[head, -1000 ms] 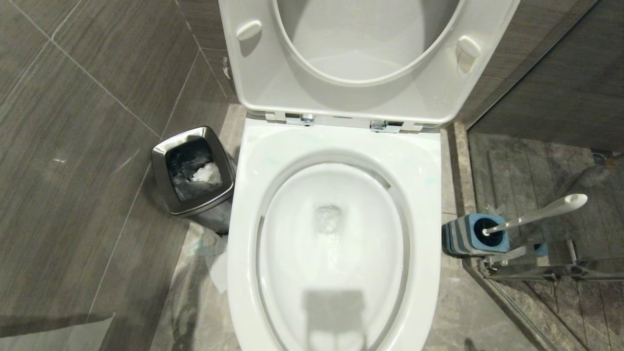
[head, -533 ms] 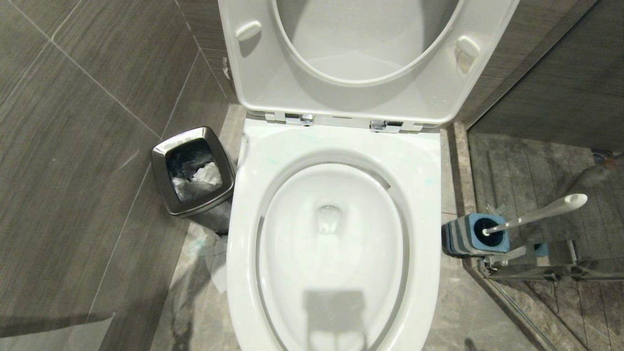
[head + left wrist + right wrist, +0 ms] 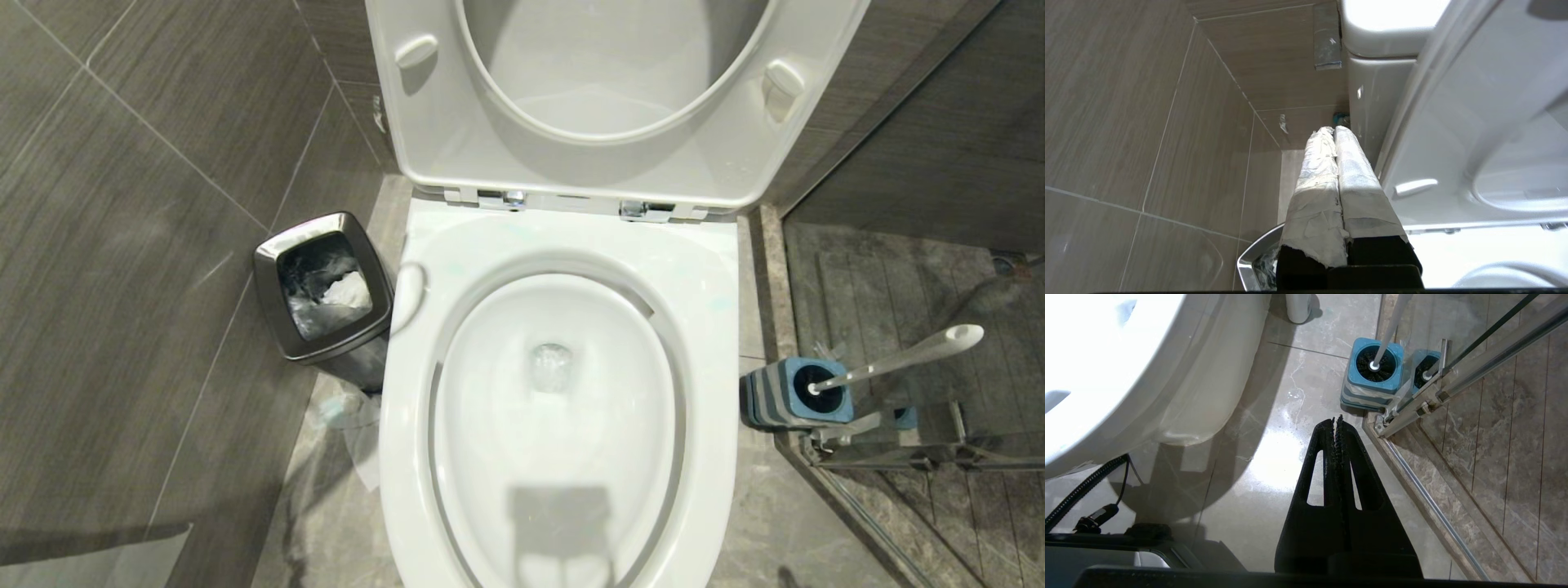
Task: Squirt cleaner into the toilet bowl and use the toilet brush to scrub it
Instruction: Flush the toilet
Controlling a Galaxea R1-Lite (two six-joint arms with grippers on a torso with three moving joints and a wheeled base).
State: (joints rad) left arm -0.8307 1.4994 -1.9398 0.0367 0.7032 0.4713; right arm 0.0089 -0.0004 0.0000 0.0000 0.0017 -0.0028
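My left claw (image 3: 1334, 132) is closed tight, its two wrapped fingers pressed together with nothing between them. It is raised on the left of the toilet, beside the upturned lid (image 3: 1474, 134) and over the bin (image 3: 1257, 261). My right claw (image 3: 1336, 422) is also closed and empty, hanging low over the floor on the right side of the bowl (image 3: 1126, 367).

The brush (image 3: 902, 356) stands in its holder (image 3: 796, 394) on the floor, just right of the bowl (image 3: 563, 261), against the shower rail (image 3: 922, 453). Its handle leans up and away to the right, the rounded tip at the top. From my right claw the holder (image 3: 1374, 371) sits a little farther out, near but apart, with the handle (image 3: 1392, 322) rising past the edge of the wrist picture.

I judge the brush light and stiff, a hard smooth plastic rod that could slip or twist in a pinch. The best hold looks to be on the upper handle, below the rounded tip, gripping across it. The holder seems loose on the floor, so a slanted pull may drag or tip it; lifting along the handle's own lean would be safer. The bristle head is sunk in the holder and I cannot tell whether it is wet.

I see no cleaner bottle anywhere.
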